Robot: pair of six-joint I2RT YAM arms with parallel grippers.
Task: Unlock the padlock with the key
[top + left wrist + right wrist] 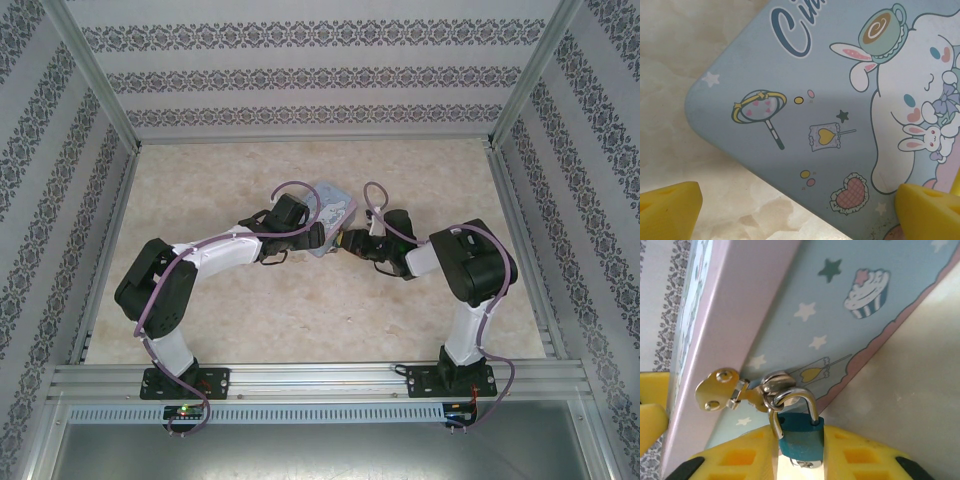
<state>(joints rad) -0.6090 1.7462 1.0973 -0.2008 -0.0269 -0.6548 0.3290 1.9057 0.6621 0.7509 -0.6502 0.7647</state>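
**Work surface.** The beige, marble-patterned table top (250,320) is flat and matt. White wallpaper with bands of dark ornamental print (300,80) encloses it on three sides. A silver aluminium frame (320,378) holds the walls and also crosses the near edge, where both arm bases are bolted.

**Object on the surface.** A pale blue rounded rectangular tin with a white-and-pink cartoon lid (332,212) lies near the middle of the table. Both black-and-white arms bend inwards and meet at it, trailing purple cables (300,190).

**Left gripper** (800,212). Its yellow fingers (670,210) are spread wide, with one corner of the tin's lid between them. I cannot tell whether either finger touches the tin.

**Task item.** A small padlock with a blue body and a silver shackle (800,437) hangs on the tin's pink side wall. Its shackle passes through the loop of a shiny metal hasp (720,390).

**Right gripper** (799,462). Its yellow fingers (740,457) are drawn in on the blue body, one against each side, pinching the padlock.

**Obstructions.** From above, both wrists crowd the tin's near side and stand over the hasp. A further yellow piece (650,410) sits at the left edge of the right wrist view. It belongs to the left gripper.
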